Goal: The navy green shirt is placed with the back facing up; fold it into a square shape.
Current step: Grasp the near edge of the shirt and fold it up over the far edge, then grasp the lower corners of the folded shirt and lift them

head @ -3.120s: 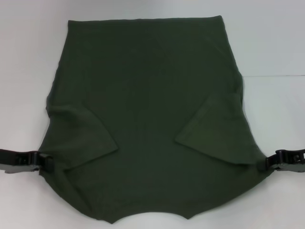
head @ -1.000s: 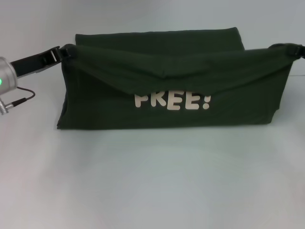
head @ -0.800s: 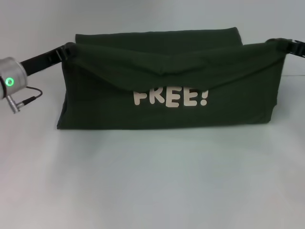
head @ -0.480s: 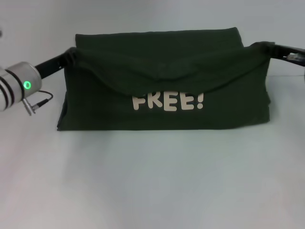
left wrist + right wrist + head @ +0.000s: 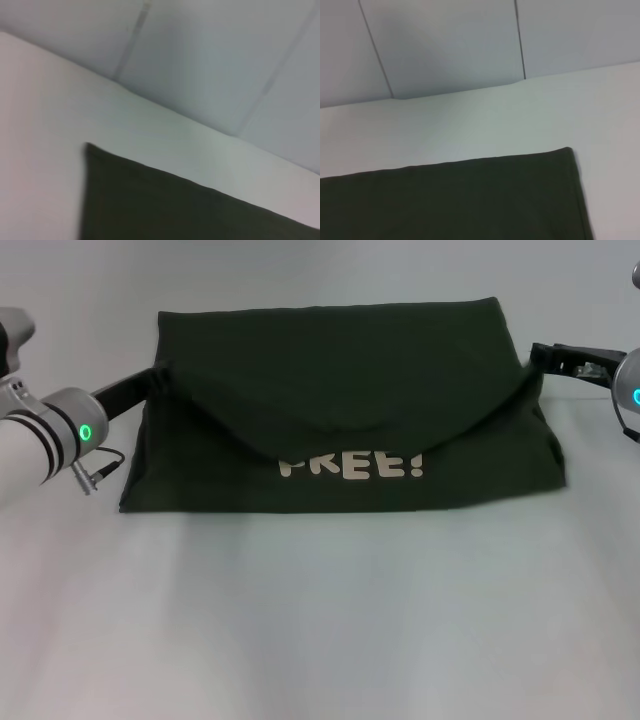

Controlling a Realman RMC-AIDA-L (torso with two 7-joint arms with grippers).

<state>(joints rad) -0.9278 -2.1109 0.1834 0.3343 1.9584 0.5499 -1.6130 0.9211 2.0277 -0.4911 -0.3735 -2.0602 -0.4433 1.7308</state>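
Right, the navy green shirt (image 5: 340,405) sits centre of the white table (image 5: 320,620), far half, with the near half carried over the back half; white "FREE!" lettering (image 5: 352,466) shows on the turned-over layer.

Left gripper (image 5: 157,378) is at the shirt's left upper corner, right gripper (image 5: 538,358) at the right upper corner. The left looks pinched onto its corner of the folded layer and the right is opening to let go of its corner, though the fingertips are mostly buried in fabric.

Risks:
- The folded edge sags in a V between the two grips. Letting go at this height would likely leave the middle short of the far hem and the fold crooked.
- Uneven lowering would skew one side.
- A finger snagging the lower layer on release could drag the stack.

Nothing else is on the table, and nothing blocks either arm. Wrist views show only shirt edge, table and wall panels (image 5: 445,45).
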